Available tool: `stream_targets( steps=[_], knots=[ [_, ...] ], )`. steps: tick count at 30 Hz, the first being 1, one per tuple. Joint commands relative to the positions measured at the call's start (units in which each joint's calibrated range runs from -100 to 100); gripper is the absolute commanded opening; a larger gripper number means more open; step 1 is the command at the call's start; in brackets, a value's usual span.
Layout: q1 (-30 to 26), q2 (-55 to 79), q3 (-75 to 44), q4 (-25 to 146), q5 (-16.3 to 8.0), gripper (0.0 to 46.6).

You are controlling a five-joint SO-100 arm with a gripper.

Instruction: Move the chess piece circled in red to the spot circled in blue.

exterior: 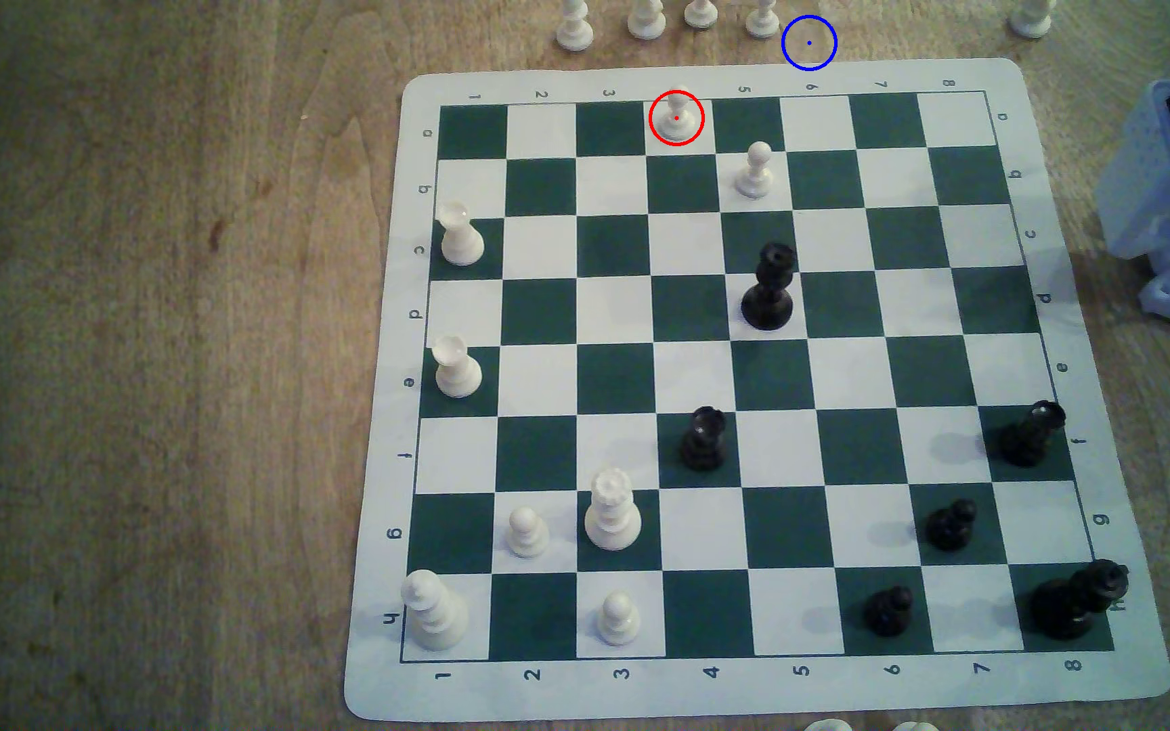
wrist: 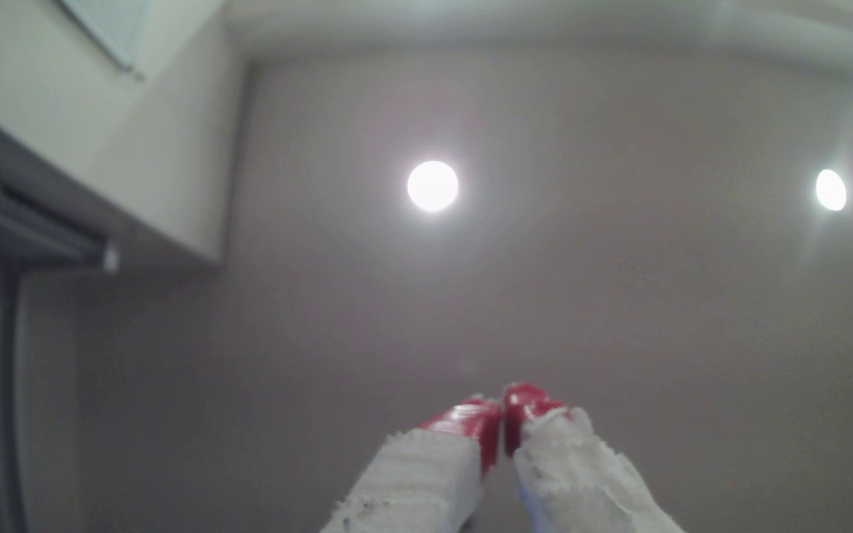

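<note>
My claw [wrist: 502, 417] pointed up at the ceiling [wrist: 568, 307], its red-tipped fingers [wrist: 470, 417] pressed together with nothing between them. The chess piece [exterior: 676, 116] stood upright on the chessboard [exterior: 709, 703], on a white square of its far row. The spot [exterior: 809, 43] lay on bare wood just beyond the chessboard's far edge.

The board [exterior: 744, 379] is being lit evenly and softly from above, with faint shadows being cast toward 9 o'clock of the black pieces [exterior: 768, 288]. In the wrist view, two ceiling lamps [wrist: 432, 185] are being blown out into glare, and the red fingertips [wrist: 470, 417] are being blurred.
</note>
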Motion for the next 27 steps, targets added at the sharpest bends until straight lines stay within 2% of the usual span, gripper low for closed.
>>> stream_targets(
  steps=[1, 8, 9, 10, 14, 16, 18, 21, 25, 27],
  knots=[
    [1.30, -0.28, 0.81, 9.10, -0.24, 0.2],
    [12.09, -0.20, 0.90, 38.91, -0.49, 0.2],
    [16.86, -0.20, 0.81, 50.54, -0.29, 0.2],
    [19.28, -0.20, 0.81, 56.44, -0.20, 0.2],
    [24.99, -0.28, 0.81, 86.66, -0.49, 0.5],
    [25.31, -0.20, 0.81, 94.03, -1.61, 2.0],
    [22.34, 0.99, -1.82, 106.56, -0.98, 9.3],
    [20.15, 8.46, -11.52, 117.37, -0.78, 10.5],
    [17.25, 22.04, -30.10, 133.92, -0.98, 10.7],
    [14.04, 29.09, -38.17, 140.88, -1.03, 11.8]
  ],
)
